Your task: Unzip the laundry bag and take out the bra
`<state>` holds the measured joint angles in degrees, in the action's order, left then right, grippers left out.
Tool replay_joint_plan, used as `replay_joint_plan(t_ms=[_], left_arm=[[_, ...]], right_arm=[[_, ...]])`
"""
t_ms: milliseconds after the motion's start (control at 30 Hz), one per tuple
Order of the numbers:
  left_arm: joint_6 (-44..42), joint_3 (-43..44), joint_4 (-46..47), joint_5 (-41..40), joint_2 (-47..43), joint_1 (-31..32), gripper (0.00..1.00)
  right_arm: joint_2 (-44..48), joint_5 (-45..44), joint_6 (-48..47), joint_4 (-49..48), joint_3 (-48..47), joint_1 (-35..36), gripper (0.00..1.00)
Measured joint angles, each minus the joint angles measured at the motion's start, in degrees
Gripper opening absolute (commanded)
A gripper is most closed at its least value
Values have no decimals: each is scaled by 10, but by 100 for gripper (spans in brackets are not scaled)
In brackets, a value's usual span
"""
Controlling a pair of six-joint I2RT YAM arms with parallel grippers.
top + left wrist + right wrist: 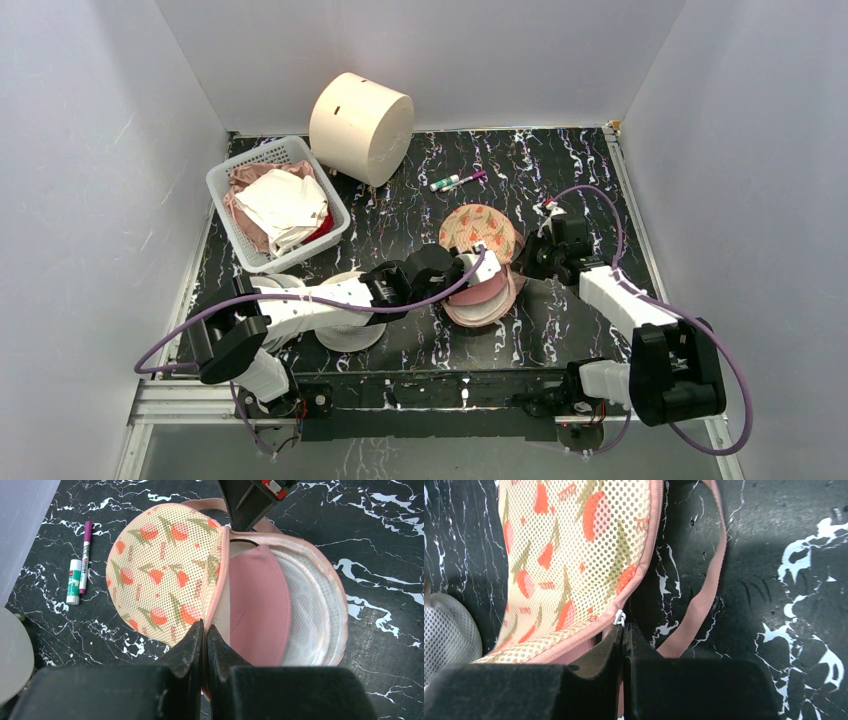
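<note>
Open laundry bag [165, 570]: bra [257, 605] in left wrist view, zipper pull [619, 618] in right.
Your left gripper [204, 630] pinches the 9 o'clock rim; right gripper [624, 632] clamps trim by the pull.

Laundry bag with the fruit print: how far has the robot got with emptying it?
Done: the laundry bag is unzipped, its patterned half folded back. In hand: the left gripper and the right gripper are each shut on its pink edge. Left: the bra lies in the open half, not yet lifted out.
</note>
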<state>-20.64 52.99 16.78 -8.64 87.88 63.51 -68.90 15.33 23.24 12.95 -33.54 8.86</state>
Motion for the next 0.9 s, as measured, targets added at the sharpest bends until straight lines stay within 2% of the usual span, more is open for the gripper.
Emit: replay_joint_plan(t_ms=[67, 267, 367, 467, 667, 900], left_arm=[[-2, 0, 0, -1, 0, 0, 0], [-7, 0, -6, -6, 0, 0, 35], [-8, 0, -10, -3, 0, 0, 47], [-8, 1, -14, 3, 2, 1, 53], [-8, 15, -30, 9, 26, 4, 53], [-8, 18, -40, -1, 29, 5, 35]], right_arm=[[-16, 22, -7, -1, -3, -9, 0], [9, 63, -6, -6, -3, 0, 0], [35, 71, 1, -10, -3, 15, 0], [56, 75, 14, -12, -3, 30, 0], [73, 70, 45, -12, -3, 67, 0], [75, 46, 74, -11, -3, 142, 0]])
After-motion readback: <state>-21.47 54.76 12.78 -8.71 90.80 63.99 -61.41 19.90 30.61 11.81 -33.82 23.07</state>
